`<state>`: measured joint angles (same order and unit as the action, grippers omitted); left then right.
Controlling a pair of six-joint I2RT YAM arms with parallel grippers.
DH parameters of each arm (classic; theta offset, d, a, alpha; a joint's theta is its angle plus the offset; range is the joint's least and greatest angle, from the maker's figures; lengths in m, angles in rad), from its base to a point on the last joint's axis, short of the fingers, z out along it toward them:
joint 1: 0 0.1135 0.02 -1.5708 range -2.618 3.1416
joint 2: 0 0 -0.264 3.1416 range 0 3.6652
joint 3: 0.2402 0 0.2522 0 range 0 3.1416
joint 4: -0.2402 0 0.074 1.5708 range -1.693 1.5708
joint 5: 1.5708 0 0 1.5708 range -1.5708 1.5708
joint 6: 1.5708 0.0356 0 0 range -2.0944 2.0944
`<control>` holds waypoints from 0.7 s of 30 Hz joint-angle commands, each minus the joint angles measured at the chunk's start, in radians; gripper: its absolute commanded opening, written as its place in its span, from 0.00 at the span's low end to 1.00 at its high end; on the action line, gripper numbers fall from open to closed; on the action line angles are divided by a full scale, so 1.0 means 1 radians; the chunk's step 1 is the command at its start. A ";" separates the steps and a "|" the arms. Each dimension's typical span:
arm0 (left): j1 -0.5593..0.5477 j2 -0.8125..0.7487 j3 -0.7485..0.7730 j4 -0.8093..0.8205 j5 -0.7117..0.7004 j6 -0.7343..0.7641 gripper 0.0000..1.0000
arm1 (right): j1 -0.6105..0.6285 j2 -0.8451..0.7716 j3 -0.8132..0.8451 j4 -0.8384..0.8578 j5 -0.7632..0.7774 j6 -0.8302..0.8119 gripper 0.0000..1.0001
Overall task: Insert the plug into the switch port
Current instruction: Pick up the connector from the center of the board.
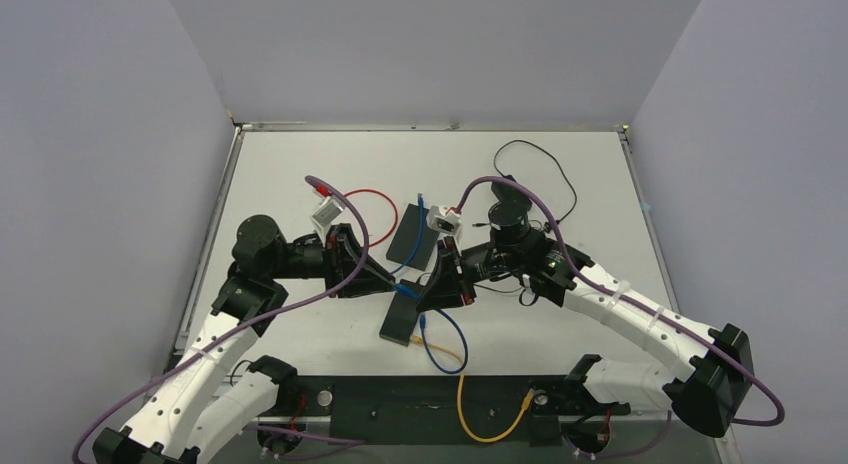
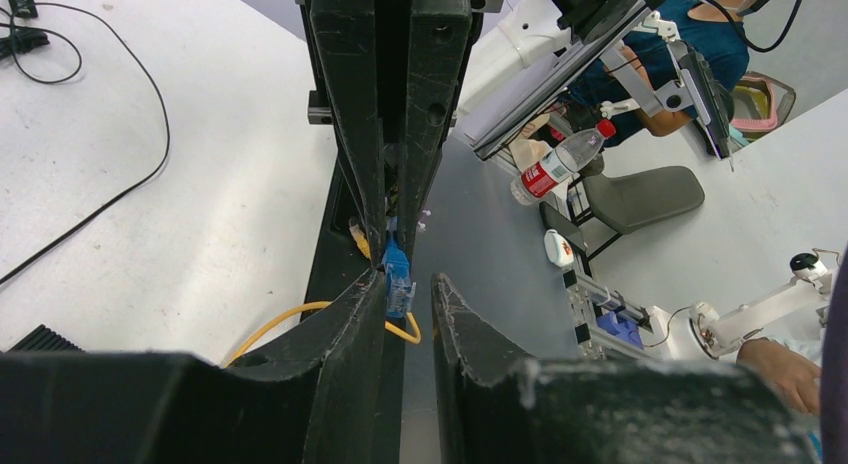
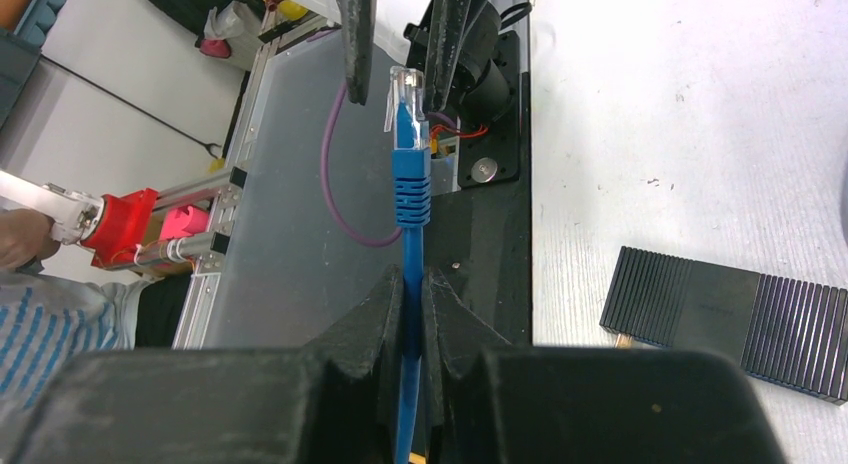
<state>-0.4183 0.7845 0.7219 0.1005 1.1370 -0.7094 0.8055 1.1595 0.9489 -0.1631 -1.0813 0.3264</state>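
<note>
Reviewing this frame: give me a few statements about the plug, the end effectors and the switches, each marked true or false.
1. The right end effector is shut on the blue cable. True.
2. The plug is already seated in a switch port. False: it is held in the air, between the fingers of the left end effector.
3. The left end effector is open. True.
4. Only one black switch is in view. False: there are two, the far switch and the near switch.
</note>
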 commanded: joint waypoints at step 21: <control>-0.005 0.039 0.047 -0.200 -0.170 0.086 0.00 | -0.016 -0.100 0.063 -0.142 0.274 -0.179 0.43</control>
<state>-0.4183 0.8040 0.7189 -0.0235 1.0531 -0.6544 0.8051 1.1339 0.9524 -0.2348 -0.9600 0.2615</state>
